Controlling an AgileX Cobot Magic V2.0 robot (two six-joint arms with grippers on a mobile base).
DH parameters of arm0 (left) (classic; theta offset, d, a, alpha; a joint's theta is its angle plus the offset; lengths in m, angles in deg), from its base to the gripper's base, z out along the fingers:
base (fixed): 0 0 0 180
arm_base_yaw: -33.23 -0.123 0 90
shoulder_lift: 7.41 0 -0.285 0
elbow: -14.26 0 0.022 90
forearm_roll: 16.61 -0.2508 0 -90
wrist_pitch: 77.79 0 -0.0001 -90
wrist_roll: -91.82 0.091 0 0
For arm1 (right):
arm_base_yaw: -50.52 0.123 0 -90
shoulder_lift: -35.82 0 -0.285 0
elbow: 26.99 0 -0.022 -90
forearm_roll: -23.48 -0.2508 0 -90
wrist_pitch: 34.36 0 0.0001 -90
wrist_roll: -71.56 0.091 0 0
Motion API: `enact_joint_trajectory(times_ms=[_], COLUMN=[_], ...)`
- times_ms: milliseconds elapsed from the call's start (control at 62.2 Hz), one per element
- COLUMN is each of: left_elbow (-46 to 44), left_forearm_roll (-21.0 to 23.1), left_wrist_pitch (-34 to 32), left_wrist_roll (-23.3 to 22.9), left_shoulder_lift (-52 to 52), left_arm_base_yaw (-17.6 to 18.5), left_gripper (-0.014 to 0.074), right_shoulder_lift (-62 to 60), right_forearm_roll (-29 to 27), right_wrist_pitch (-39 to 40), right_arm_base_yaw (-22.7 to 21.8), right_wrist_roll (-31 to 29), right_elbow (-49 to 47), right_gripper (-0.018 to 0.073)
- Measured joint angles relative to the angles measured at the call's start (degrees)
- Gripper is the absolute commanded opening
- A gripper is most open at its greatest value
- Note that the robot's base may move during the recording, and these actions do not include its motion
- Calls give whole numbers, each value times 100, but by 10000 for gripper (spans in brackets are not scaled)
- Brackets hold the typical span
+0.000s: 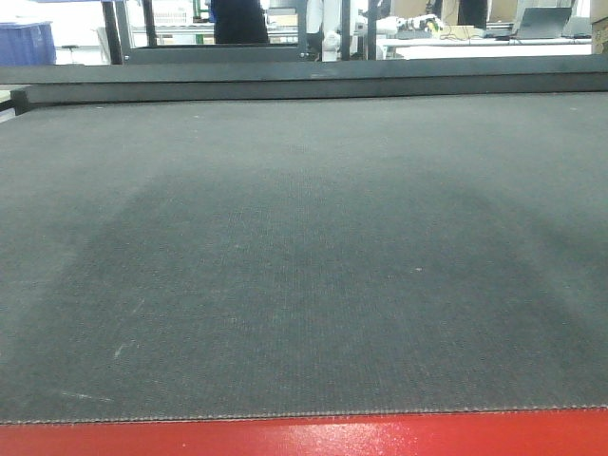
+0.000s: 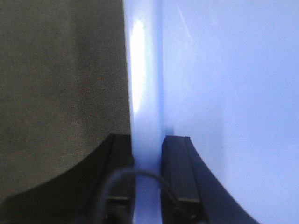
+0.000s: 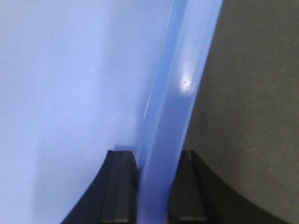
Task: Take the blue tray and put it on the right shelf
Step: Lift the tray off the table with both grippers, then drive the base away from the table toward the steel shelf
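Left wrist-mounted view: left hand (image 2: pixel 148 144) pinched tight on the blue tray (image 2: pixel 224 93) rim, tray body stretching rightward; in the right wrist view, right hand (image 3: pixel 154 156) nips the opposite rim, so the tray spans between both, dark desk (image 2: pixel 60 70) beyond. No right shelf in sight.

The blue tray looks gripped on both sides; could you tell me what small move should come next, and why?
Probably a short, level lift with both arms together. The left gripper and right gripper are each shut on the rim of the tray, so the grasp looks done. The mat shows just beyond the rim, and no shelf is in view yet.
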Motion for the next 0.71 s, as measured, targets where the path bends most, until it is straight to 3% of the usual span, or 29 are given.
enact_joint_trajectory(times_ms=[708], left_elbow=[0], left_forearm_roll=[0], left_wrist_pitch=[0], left_wrist_roll=[0], left_shoulder_lift=[0], left_arm_base_yaw=[0], left_gripper=[-48], right_shoulder_lift=[0], right_forearm_roll=[0], right_wrist_pitch=[0], right_arm_base_yaw=[0], right_wrist_roll=[0], right_elbow=[0], right_gripper=[58])
